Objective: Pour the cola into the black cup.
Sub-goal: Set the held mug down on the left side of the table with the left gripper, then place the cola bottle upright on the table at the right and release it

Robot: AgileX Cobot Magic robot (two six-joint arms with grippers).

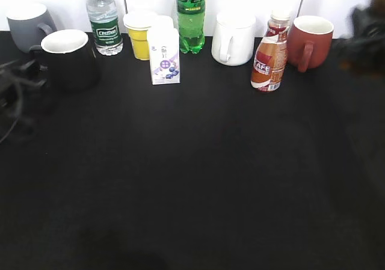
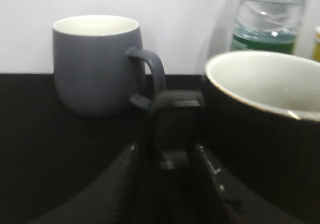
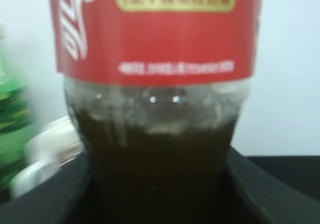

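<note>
In the right wrist view, the tall clear plastic cola bottle (image 3: 155,109) with dark brown liquid and a red label filled the frame, upright between the dark fingers (image 3: 45,194) of the right gripper (image 3: 160,204), which pressed against both its sides and held it. Behind it, blurred, stood a white ceramic mug (image 3: 47,151) and a green bottle (image 3: 12,124). In the exterior view this bottle could not be made out; only a dark blur of the arm showed at the right edge.

The left gripper (image 2: 167,179) was above the black tabletop (image 1: 192,180) at the left, its two dark fingers (image 2: 122,184) part open at the handle of the wide glossy black mug with a white inside (image 2: 260,119). Just behind that mug was a grey ceramic mug (image 2: 95,64).

Along the back of the table ran a row: a clear water bottle with a green label (image 1: 104,20), a yellow-filled plastic cup (image 1: 139,35), a small white carton with purple print (image 1: 164,56) slightly forward of it, a tall green soda bottle (image 1: 191,14), then a small brown coffee bottle (image 1: 270,56) and a reddish-brown mug (image 1: 309,41).
</note>
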